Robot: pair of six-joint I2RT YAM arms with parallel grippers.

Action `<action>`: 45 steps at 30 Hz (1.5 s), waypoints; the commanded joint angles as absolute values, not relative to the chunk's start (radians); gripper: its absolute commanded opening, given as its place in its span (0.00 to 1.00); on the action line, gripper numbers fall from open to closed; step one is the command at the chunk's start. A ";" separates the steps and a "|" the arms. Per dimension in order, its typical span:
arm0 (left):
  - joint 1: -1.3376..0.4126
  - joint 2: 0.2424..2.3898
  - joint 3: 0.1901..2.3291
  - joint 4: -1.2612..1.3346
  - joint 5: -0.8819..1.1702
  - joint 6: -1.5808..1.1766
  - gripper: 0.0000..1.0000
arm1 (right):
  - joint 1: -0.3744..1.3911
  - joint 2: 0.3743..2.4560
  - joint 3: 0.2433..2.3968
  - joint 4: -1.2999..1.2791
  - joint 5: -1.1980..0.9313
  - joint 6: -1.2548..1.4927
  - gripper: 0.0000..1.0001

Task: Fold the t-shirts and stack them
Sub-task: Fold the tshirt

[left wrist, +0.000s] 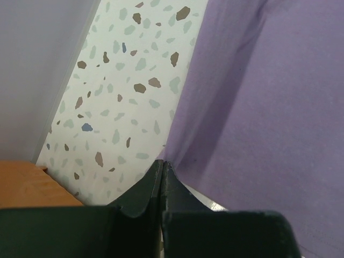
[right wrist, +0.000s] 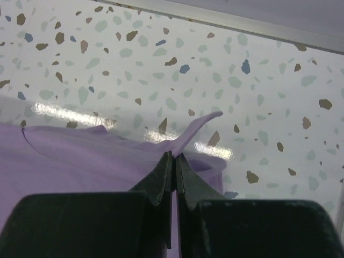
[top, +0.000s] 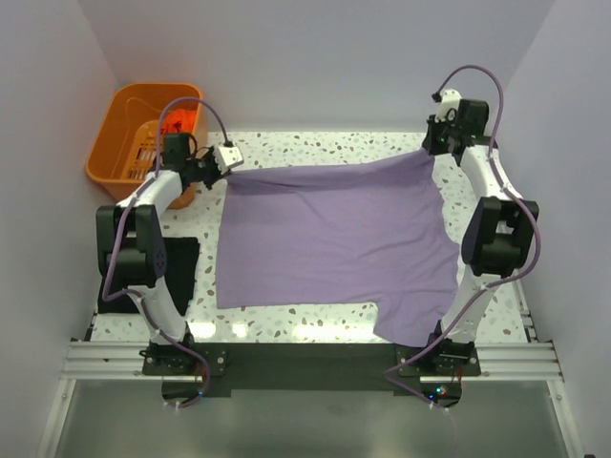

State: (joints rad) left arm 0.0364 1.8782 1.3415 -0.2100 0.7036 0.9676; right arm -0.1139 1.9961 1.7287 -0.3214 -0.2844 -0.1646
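Note:
The lilac-purple t-shirt [top: 329,234] lies spread across the table, its far edge stretched between both grippers. My left gripper [top: 232,162] is shut on its far left corner [left wrist: 226,107]. My right gripper [top: 431,145] is shut on its far right corner [right wrist: 80,156], a tip of cloth poking out past the fingertips. A sleeve hangs over the near table edge [top: 410,320]. A black t-shirt [top: 179,267] lies folded at the left behind the left arm. Orange-red cloth [top: 179,119] shows inside the basket.
An orange plastic basket [top: 119,143] stands at the far left corner of the terrazzo table [top: 325,143]; its edge shows in the left wrist view [left wrist: 27,185]. Walls close in on the back and both sides.

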 commanded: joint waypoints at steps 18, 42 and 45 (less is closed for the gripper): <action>0.057 1.730 1.194 -0.224 0.716 1.160 0.00 | -0.127 1.645 1.388 -0.341 -0.314 -0.279 0.00; 0.035 1.776 1.089 -0.302 0.655 1.296 0.00 | -0.126 1.582 1.108 -0.388 -0.253 -0.291 0.00; 0.023 1.770 1.092 -0.327 0.647 1.295 0.00 | -0.126 1.585 1.121 -0.391 -0.242 -0.296 0.00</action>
State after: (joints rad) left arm 0.0334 1.7721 1.0969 -0.2920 0.6521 1.2629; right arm -0.1204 1.6283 1.1034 -0.4004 -0.2707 -0.2729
